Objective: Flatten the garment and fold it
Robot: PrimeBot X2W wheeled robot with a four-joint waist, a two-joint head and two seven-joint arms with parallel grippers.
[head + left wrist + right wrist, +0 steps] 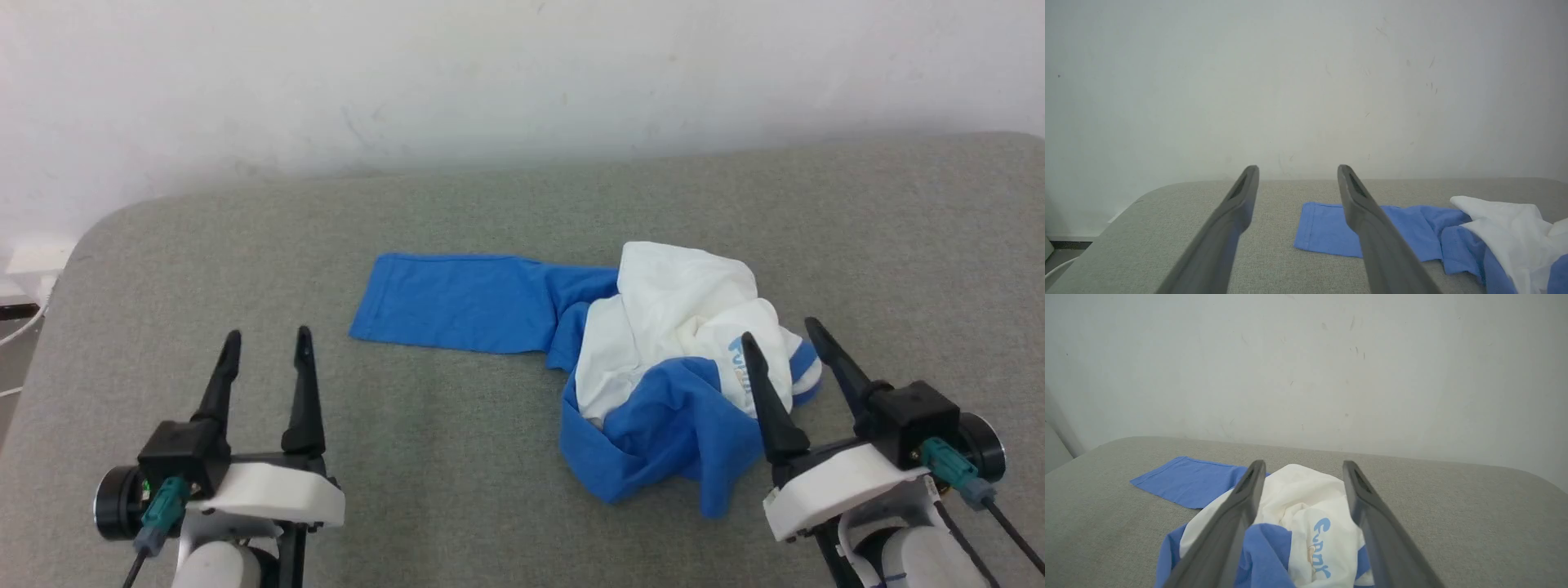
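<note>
Both claws held open, low and level, fingers pointing forward.

The left claw sat over the near left part of the grey padded surface, its two long dark fingers nearly parallel with a clear gap between them; its own wrist view showed the same spread. The right claw sat over the near right part, fingers parted about as widely and angled slightly leftward, the gap also plain from its wrist. Behind each claw were a black mount, a white wrist shell with a teal connector, and a pale forearm.
</note>
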